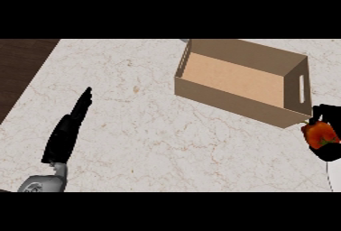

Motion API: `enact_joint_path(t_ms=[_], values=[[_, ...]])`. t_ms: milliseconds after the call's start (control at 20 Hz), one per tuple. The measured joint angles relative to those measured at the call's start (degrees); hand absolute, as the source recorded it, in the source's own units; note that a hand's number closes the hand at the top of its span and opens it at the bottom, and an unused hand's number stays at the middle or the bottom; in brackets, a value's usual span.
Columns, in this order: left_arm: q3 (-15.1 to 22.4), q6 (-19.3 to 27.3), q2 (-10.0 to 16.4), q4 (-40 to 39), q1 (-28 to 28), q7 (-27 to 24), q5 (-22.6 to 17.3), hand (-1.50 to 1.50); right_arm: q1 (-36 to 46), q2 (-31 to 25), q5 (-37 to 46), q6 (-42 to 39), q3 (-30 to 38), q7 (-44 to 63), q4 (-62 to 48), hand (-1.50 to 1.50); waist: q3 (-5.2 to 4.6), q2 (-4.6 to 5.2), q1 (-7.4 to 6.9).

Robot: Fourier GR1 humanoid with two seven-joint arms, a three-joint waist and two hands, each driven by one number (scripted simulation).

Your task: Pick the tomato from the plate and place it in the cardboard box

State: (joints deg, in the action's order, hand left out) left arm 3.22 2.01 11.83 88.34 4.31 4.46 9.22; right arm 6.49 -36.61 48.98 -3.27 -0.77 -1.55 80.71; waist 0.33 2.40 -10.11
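The pale marble counter fills most of the head view, and the cardboard box sits open-topped on it toward the far right, nothing showing inside, a slot handle cut in its right wall. Well to the left of the box, the left hand rests with its fingers straight and together, holding nothing. Just off the box's near right corner, at the view's edge, the right hand is curled round the tomato, black fingers showing above and below the red-orange fruit. A white sliver of the plate shows nearer than the box, beneath that hand. So the tomato is outside the box, close to its corner, not yet over the opening. By my judgement it is light, smooth-skinned and soft enough to bruise, and round enough to roll out of a lopsided hold. It is best taken around its widest part, with thumb and fingers on opposite sides, and let go low over the box floor.
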Motion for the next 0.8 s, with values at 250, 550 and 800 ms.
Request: enact_joint_path(t_ms=[250, 550, 800], values=[[0.62, 0.04, -0.58, -0.38, 1.39, 0.75, 0.31, 0.0, 8.8, -5.62, -2.98, -2.71, -0.53, -15.72, -6.88, 1.5, 0.15, 0.14, 0.2], [0.19, 0.59, -0.75, -1.51, 2.65, 1.39, 0.69, 0.0, 19.9, -8.23, -9.64, -6.89, 2.1, -32.0, -18.01, 1.5, 0.11, 0.04, 1.45], [-0.03, 1.42, -1.01, -2.01, 1.83, 0.97, 1.16, 0.0, 27.79, -7.75, -18.53, -14.75, 5.12, -43.83, -25.5, 1.5, 0.03, -0.4, 2.53]])
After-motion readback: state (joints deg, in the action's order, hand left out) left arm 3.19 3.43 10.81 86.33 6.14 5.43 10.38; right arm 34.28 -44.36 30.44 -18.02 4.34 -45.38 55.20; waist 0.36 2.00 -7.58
